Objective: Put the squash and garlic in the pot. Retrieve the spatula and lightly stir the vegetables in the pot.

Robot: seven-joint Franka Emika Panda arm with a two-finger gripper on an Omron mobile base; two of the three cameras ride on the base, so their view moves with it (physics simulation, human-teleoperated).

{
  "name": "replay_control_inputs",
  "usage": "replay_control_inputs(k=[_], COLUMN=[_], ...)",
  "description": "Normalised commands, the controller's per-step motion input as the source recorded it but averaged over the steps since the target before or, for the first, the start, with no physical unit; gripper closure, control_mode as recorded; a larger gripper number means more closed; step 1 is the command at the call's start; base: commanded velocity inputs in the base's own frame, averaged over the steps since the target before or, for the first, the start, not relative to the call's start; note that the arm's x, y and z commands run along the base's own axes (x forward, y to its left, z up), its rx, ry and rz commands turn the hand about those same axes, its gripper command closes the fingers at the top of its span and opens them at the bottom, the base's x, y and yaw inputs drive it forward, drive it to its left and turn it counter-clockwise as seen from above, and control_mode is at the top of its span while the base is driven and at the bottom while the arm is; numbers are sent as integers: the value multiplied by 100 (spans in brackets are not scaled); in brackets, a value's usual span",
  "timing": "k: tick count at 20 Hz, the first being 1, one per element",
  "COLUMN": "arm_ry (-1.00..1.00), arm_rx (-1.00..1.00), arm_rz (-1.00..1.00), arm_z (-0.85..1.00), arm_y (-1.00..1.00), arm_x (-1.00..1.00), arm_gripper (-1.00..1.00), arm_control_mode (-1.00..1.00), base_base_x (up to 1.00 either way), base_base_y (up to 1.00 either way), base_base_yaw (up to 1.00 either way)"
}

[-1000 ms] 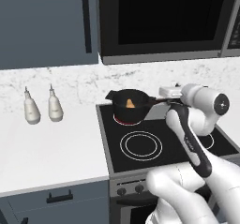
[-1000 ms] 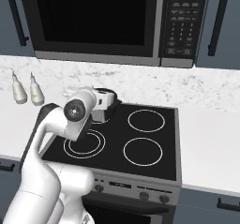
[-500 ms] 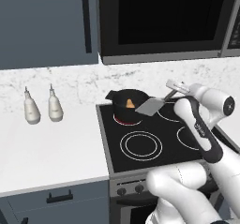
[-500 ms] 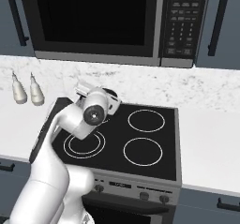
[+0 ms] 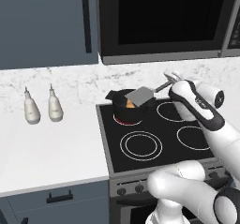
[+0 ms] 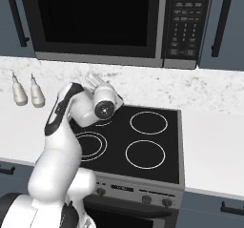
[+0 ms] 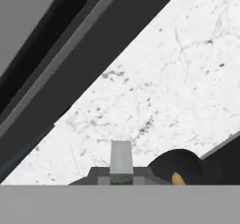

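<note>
one spatula (image 5: 139,95) held over the pot (image 5: 125,107).
you see the tool (image 5: 171,78) clamped tight on the spatula's thin handle, the pale blade tilted just above the black pot on the stove's (image 5: 164,138) far left burner. something orange, likely the squash (image 5: 129,104), shows inside the pot. two bottles (image 5: 43,111) stand well left on the tabletop (image 5: 51,148).

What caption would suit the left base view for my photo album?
Robot arm holds a spatula over a black pot on the stove, something orange inside, two bottles on the counter.
</note>
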Motion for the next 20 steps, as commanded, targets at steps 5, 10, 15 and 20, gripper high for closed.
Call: replay_control_inputs(k=[5, 10, 15, 20], arm_ry=[0, 0, -4, -8], arm_rx=[17, 10, 1, -2], arm_rz=[-1, -3, -7, -12], arm_z=[-21, -59, -52, -45], arm_y=[0, -1, 0, 0], arm_x=[58, 55, 56, 46], arm_gripper=[100, 100, 100, 100], arm_control_mode=[-100, -100, -100, -100], base_base_x=[0, 0, 0, 0], base_base_y=[0, 0, 0, 0], base_base_yaw=[0, 0, 0, 0])
